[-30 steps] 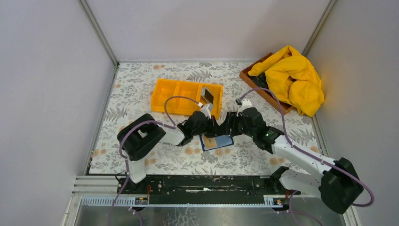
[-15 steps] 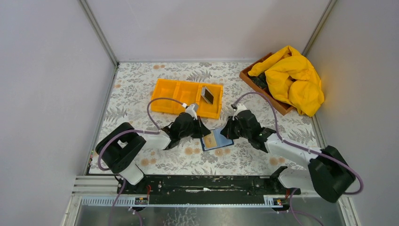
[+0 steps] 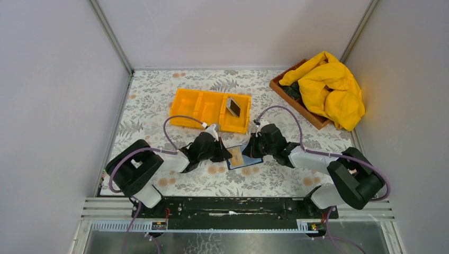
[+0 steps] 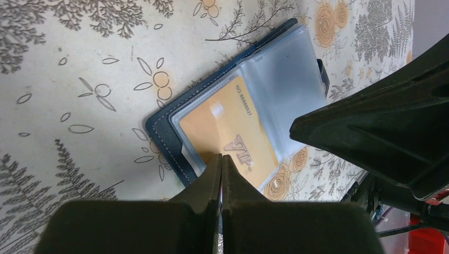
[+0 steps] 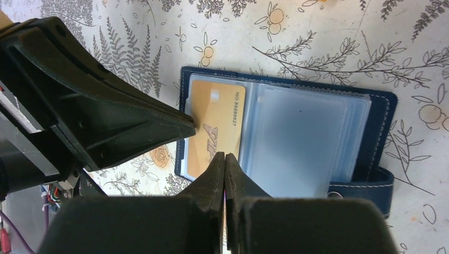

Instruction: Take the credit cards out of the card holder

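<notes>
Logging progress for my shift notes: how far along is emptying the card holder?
Done: no card appears to lie in the orange tray yet. In hand: the card holder lies open, and the left gripper and right gripper, both shut, have tips at the tan-orange card inside its clear sleeve. Left: pulling that card out; the other sleeves look empty.
</notes>
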Robot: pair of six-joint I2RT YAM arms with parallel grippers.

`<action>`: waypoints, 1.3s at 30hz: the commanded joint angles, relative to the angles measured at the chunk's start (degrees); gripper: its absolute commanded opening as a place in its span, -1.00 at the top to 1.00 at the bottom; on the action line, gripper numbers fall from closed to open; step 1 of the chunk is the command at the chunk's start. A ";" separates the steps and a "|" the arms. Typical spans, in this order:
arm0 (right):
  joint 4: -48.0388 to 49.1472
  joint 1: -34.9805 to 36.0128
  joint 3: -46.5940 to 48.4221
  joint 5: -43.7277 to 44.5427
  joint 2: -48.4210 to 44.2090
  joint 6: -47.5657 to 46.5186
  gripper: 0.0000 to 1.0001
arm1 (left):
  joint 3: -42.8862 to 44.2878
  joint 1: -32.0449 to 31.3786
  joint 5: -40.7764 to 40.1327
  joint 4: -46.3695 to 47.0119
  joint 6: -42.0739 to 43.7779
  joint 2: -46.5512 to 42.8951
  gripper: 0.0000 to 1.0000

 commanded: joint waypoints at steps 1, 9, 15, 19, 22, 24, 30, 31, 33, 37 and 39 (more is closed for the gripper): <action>4.18 -0.27 0.40 -1.92 0.85 0.95 1.00 | 1.25 0.12 1.27 1.44 1.04 2.34 1.00; 4.83 -0.27 0.55 -1.96 2.49 0.87 1.00 | 0.68 0.50 1.42 0.30 1.38 1.60 1.00; 4.98 -0.28 0.51 -1.67 3.10 0.77 1.00 | 0.31 0.51 1.94 -1.44 1.74 -0.92 1.00; 5.23 -0.27 0.61 -1.72 3.33 0.87 1.00 | 0.11 0.56 1.85 -1.28 1.74 -1.25 1.00; 5.16 -0.27 0.78 -1.65 3.59 0.89 1.00 | 0.11 0.55 2.22 -1.13 1.61 -0.75 1.00; 5.19 -0.27 0.69 -1.51 3.60 0.82 0.99 | -0.01 0.55 2.46 -1.06 1.54 -0.79 1.00; 5.06 -0.27 0.74 -1.08 3.77 0.70 0.99 | -0.65 0.54 2.45 -1.63 1.41 -2.36 1.00; 5.06 -0.27 0.84 -1.13 3.85 0.73 0.99 | -0.77 0.51 2.49 -1.63 1.39 -2.75 1.00; 5.06 -0.27 0.88 -1.11 3.87 0.67 0.99 | -0.92 0.53 2.45 -1.78 1.39 -3.33 1.00; 5.06 -0.27 0.90 -1.11 3.95 0.71 0.99 | -1.11 0.55 2.30 -1.92 1.58 -3.23 1.00; 5.06 -0.27 0.88 -1.11 4.03 0.74 0.99 | -1.14 0.55 2.28 -1.69 1.57 -2.66 1.00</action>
